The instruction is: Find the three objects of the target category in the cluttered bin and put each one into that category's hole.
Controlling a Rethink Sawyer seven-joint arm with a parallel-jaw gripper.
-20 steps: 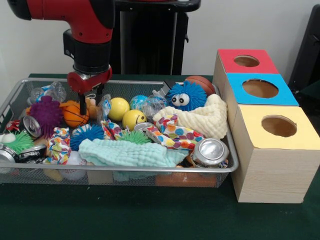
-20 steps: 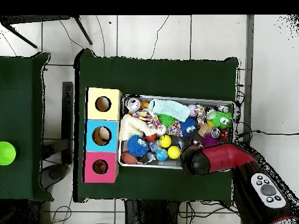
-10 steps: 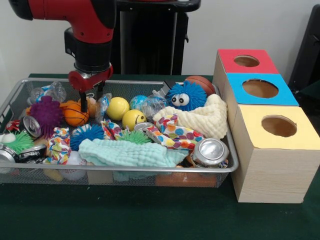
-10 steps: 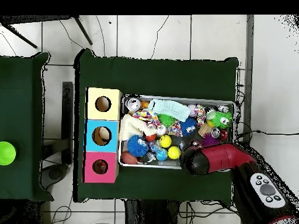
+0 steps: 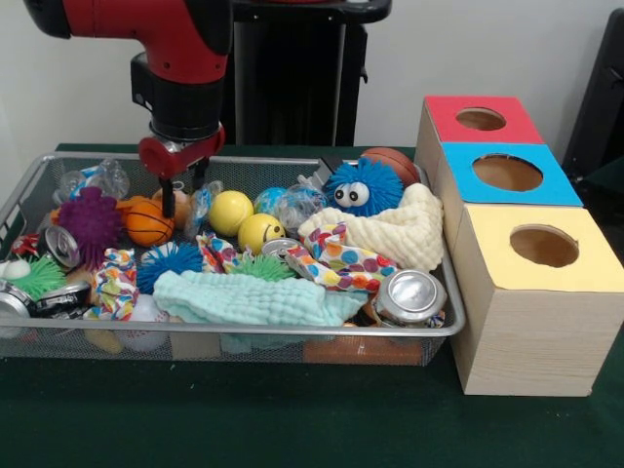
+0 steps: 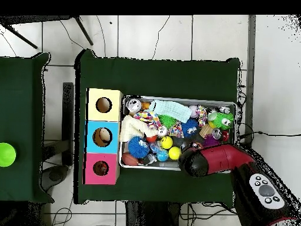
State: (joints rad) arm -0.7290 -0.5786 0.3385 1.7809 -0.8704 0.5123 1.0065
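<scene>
My gripper (image 5: 182, 187) hangs open and empty over the back left of the wire mesh bin (image 5: 292, 338), just above a small orange basketball (image 5: 146, 223) and a peach toy (image 5: 179, 208). Two yellow balls (image 5: 231, 211) (image 5: 260, 232) lie to its right. A blue fuzzy ball with eyes (image 5: 363, 187) and a brown basketball (image 5: 392, 160) sit at the back right. To the right of the bin stands a wooden box with a red hole (image 5: 480, 119), a blue hole (image 5: 507, 173) and a yellow hole (image 5: 543, 246). In the overhead view the arm (image 6: 203, 162) hides the gripper.
The bin also holds a mint cloth (image 5: 249, 298), a cream cloth (image 5: 402, 232), a polka-dot cloth (image 5: 341, 259), cans (image 5: 410, 295) (image 5: 58, 244), and purple (image 5: 90, 222), blue (image 5: 168, 261) and green (image 5: 261, 265) spiky balls. A green bowl (image 6: 6, 154) sits on a side table.
The gripper has drifted very slightly right, away from the orange basketball. Nothing in the bin has moved.
</scene>
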